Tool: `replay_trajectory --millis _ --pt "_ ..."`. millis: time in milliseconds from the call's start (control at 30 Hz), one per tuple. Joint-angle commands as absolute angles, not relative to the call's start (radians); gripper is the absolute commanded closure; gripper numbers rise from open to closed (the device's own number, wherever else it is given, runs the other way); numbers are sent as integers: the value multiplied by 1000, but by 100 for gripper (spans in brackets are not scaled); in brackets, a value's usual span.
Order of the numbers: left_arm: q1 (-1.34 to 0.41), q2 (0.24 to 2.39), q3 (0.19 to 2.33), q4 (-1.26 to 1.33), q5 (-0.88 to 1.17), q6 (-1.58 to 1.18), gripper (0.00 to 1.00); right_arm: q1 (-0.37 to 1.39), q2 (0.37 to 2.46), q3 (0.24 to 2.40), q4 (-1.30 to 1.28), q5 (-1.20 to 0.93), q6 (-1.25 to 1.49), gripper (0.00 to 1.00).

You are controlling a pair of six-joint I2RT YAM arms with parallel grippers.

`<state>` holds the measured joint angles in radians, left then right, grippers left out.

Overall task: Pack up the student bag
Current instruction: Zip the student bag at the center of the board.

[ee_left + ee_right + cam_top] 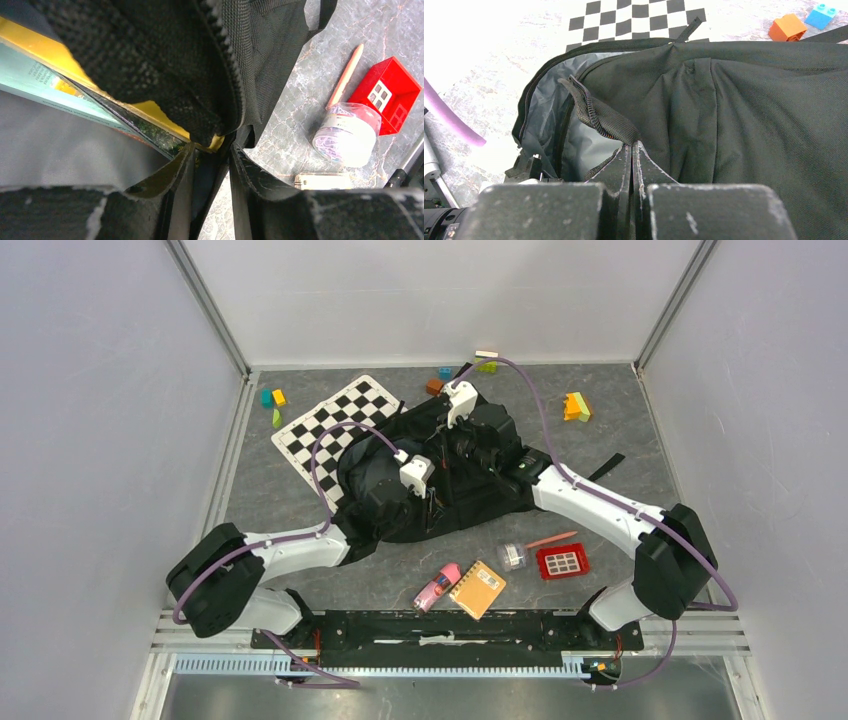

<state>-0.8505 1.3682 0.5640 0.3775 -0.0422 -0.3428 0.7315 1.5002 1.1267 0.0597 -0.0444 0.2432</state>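
Surface: grey marbled tabletop point(300, 530) inside a white-walled enclosure, seen from above and behind two white robot arms.
Student bag: the student bag point(390, 515), large, black and soft, lies across the middle of the table. Its long axis runs roughly left to right, and one corner overlaps a checkerboard sheet point(335, 425).
Bag mouth: unzipped, grey lining showing. The left wrist view shows a yellow book point(50, 50) and a teal book point(30, 82) already inside.
Right gripper: the right gripper point(631, 145) has its fingers pressed together on a ribbed webbing loop point(604, 120) at the bag's rim.
Left gripper: the left gripper point(210, 150) has its fingers a little apart, with the zipper edge point(225, 75) hanging right at their tips. No firm pinch is visible.
Key relation: both grippers are at the bag's mouth, on different parts of its rim. Spreading the opening likely depends on the left fingers taking the rim opposite the right's hold.
Unpacked items: clip jar point(512, 556), pencil point(552, 539), red box point(562, 561), orange notebook point(478, 588) and pink item point(437, 585) lie between the bag and the arm bases, nearer the right arm.
Background: toy blocks point(575, 407) sit well apart at the far edge.
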Motion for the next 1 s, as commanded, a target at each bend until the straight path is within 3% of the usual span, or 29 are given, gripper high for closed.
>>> replay_trajectory --millis 0,200,267,433,533,967 --pt "-856 1357 580 462 -17 -348 62 733 1480 1113 89 -26 248 100" --pt "-856 1354 586 469 -6 -341 57 733 1482 1111 87 -26 248 100" --pt "-856 1355 590 468 -5 -339 63 733 1483 1112 86 -26 247 100" --pt "-856 1335 578 460 -10 -334 89 732 1482 1108 81 -25 248 100" --pt "-855 1305 559 454 -19 -334 98 733 1483 1104 80 -22 246 100" --pt "-854 1098 448 282 -158 -383 98 734 1458 1075 49 98 227 100"
